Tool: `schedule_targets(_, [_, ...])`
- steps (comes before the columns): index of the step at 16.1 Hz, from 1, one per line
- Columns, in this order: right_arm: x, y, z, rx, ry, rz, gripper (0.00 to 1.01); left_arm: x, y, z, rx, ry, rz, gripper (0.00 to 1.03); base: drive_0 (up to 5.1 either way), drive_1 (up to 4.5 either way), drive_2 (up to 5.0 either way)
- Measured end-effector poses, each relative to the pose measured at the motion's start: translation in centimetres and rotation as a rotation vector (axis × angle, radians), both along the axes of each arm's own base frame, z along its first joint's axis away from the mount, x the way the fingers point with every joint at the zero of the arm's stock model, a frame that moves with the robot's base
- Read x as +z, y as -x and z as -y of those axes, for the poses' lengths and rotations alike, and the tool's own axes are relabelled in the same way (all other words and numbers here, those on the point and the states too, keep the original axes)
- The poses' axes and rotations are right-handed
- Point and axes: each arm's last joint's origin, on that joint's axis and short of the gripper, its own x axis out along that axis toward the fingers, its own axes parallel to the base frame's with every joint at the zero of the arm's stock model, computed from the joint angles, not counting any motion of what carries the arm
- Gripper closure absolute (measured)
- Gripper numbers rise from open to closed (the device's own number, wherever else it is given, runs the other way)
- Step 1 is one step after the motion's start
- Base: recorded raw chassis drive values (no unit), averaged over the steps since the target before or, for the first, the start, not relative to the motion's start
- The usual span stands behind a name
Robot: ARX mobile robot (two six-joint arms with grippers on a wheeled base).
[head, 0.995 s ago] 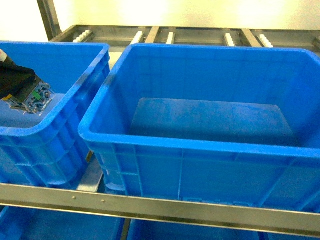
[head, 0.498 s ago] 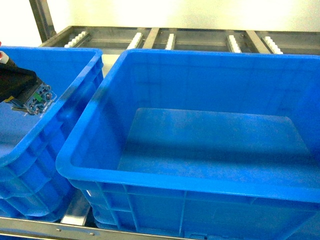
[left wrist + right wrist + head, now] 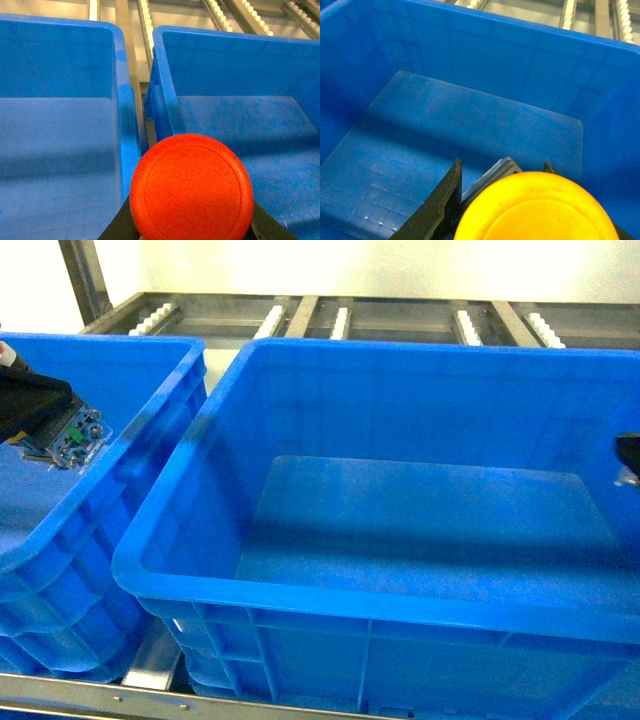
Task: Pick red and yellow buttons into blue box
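Note:
The blue box (image 3: 330,600) fills the middle of the head view, and its floor is bare. My left gripper (image 3: 45,420) hangs over the neighbouring crate at the left edge, shut on the red button's clear-and-black block (image 3: 78,437). In the left wrist view the red cap (image 3: 191,187) sits between the dark fingers (image 3: 120,227), above the walls where the two crates meet. The right gripper (image 3: 502,166) is shut on the yellow button (image 3: 535,210) over the blue box's floor (image 3: 445,130). In the head view only its tip (image 3: 628,458) shows, at the right edge.
A second blue crate with a dipped rim (image 3: 120,430) stands left of the blue box, almost touching it. Behind both runs a metal roller rack (image 3: 340,315). A steel shelf rail (image 3: 80,695) crosses the bottom left.
The head view first shifted closer over the crates. Since half a second ago the right gripper's tip has come into view at the right edge. The left gripper has barely moved.

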Motion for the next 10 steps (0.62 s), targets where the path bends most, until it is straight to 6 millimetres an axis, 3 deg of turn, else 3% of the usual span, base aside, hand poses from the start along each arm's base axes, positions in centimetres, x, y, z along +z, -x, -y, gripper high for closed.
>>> schedule_targets(6, [-1.5,-9.9,-4.3,0.098,0.097,-0.287,0.6,0.0,0.0,0.0,0.0,0.0,0.0,0.79,0.0,0.0,0.0])
schedule_targets(8, [-2.7,-12.2,-4.9,0.121,0.131,-0.386,0.6,0.0,0.0,0.0,0.0,0.0,0.0,0.79,0.0,0.0,0.0])
schedule_targets(10, [-4.0,-12.8,-4.9,0.13,0.162,-0.46,0.6,0.0,0.0,0.0,0.0,0.0,0.0,0.79,0.0,0.0,0.0])
